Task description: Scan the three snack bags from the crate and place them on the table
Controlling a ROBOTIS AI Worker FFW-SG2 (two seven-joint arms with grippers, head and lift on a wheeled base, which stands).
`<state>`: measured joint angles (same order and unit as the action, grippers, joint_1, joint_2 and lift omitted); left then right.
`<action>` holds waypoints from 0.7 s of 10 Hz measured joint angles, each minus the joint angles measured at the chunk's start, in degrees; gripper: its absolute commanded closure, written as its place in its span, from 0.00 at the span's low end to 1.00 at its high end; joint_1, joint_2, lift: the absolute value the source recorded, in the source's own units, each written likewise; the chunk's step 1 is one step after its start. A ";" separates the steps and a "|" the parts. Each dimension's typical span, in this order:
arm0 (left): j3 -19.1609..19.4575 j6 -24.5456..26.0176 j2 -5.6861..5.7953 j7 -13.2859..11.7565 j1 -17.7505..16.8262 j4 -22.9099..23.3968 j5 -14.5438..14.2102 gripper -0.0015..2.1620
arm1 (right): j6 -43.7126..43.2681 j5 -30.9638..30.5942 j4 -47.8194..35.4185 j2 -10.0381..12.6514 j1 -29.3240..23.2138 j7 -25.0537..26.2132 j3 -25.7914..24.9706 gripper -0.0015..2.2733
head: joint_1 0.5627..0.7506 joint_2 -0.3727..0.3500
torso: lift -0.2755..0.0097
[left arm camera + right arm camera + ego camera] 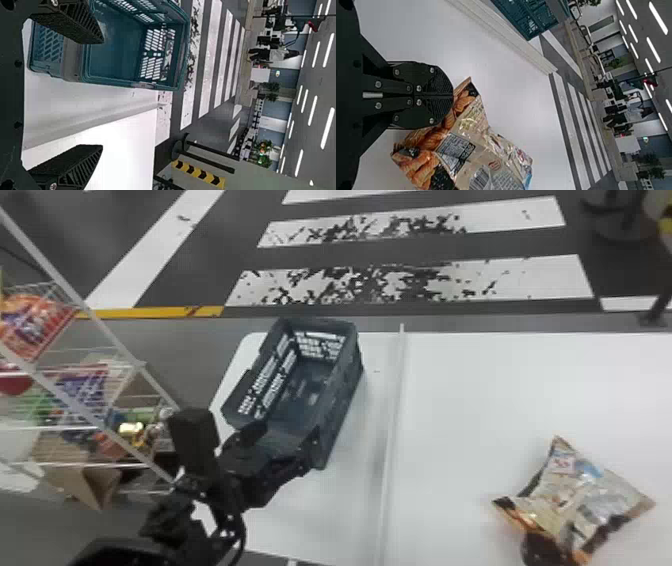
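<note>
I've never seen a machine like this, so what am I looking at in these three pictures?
This is a robot with two black arms, each ending in a two-fingered gripper. One picture looks forward and down from its head; the other two come from cameras on its left and right wrists, turned sideways. On the white table stands a blue-grey slatted plastic crate. The left gripper is open at the crate's near end, holding nothing. The right gripper is closed and seems to pinch the edge of a shiny beige-and-orange snack bag; whether the bag also touches the table, I can't tell.
</note>
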<state>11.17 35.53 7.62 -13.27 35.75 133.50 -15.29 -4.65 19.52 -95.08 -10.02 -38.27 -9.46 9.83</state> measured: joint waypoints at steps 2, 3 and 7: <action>-0.09 0.11 0.14 -0.09 -0.59 -0.12 -0.05 0.03 | 3.40 1.74 0.16 0.54 0.33 0.26 -3.49 0.89 | 0.70 0.71 | 0.84; -0.13 0.01 0.18 -0.14 -0.78 -0.25 -0.08 0.03 | 4.09 2.38 0.13 0.65 0.37 0.32 -4.87 0.89 | 0.70 0.67 | 0.84; 0.03 -0.04 0.28 -0.64 -0.77 0.06 -0.32 0.03 | 5.31 3.51 -0.25 1.96 1.15 1.22 -8.52 0.89 | 0.70 0.59 | 0.84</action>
<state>11.19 35.49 7.90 -13.91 34.98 133.56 -15.61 0.66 23.03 -95.33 -8.06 -37.12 -8.24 1.31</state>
